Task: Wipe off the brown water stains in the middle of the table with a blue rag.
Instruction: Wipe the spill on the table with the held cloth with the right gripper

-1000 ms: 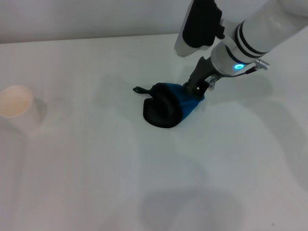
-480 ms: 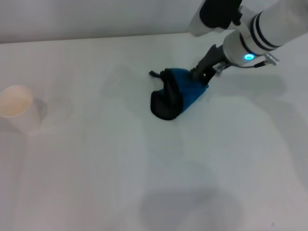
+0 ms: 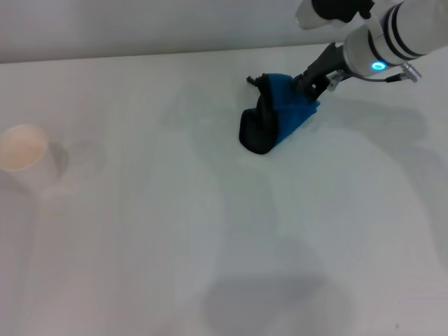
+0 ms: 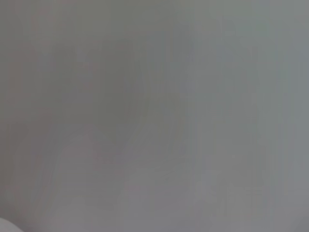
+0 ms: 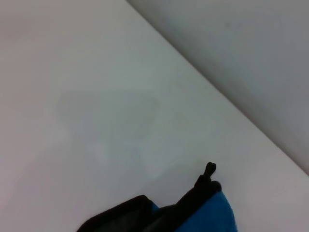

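The blue rag [image 3: 285, 110] hangs bunched over the white table [image 3: 140, 245] at the back right, with its black edging [image 3: 256, 133] folded toward the front. My right gripper [image 3: 313, 82] is shut on the rag's far right end and holds it up off the table. The rag's black loop and a blue corner show in the right wrist view [image 5: 205, 208]. No tan blotches show in any view; only a faint pale smear [image 5: 108, 116] shows on the table beyond the rag. My left gripper is out of view; the left wrist view shows only a plain blurred surface.
A white paper cup [image 3: 22, 155] stands at the table's left edge. The table's back edge [image 3: 140, 57] meets a grey wall just behind the rag.
My right gripper has moved the blue rag to the right and toward the back of the table. The rag has bunched up tighter. The cup has not moved.
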Action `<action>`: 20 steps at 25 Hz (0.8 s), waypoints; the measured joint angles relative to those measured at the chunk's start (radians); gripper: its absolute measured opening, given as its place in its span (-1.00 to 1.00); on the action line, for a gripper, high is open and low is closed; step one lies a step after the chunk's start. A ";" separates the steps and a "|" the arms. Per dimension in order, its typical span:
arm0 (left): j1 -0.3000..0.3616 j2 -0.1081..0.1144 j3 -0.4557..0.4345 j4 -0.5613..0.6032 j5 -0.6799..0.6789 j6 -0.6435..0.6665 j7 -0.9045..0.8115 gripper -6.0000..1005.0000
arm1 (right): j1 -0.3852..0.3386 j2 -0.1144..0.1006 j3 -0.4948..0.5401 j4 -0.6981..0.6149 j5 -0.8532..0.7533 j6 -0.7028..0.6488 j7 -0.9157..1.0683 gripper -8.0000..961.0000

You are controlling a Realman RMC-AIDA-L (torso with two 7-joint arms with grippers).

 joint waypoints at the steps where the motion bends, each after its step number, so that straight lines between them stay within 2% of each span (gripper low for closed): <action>1: 0.001 0.000 0.000 0.000 0.000 0.000 0.000 0.78 | -0.001 -0.002 0.002 0.000 -0.002 -0.003 0.000 -0.96; 7: -0.001 0.000 0.000 0.000 0.000 0.000 0.000 0.78 | -0.001 -0.008 -0.012 -0.003 -0.006 -0.096 -0.013 -0.96; 14: -0.007 0.000 0.000 0.000 0.000 0.000 0.000 0.78 | -0.004 0.010 -0.125 -0.015 -0.007 -0.160 -0.049 -0.96; 20: -0.007 0.000 0.000 0.000 0.000 0.000 0.000 0.78 | -0.005 0.017 -0.135 -0.037 -0.002 -0.239 -0.088 -0.96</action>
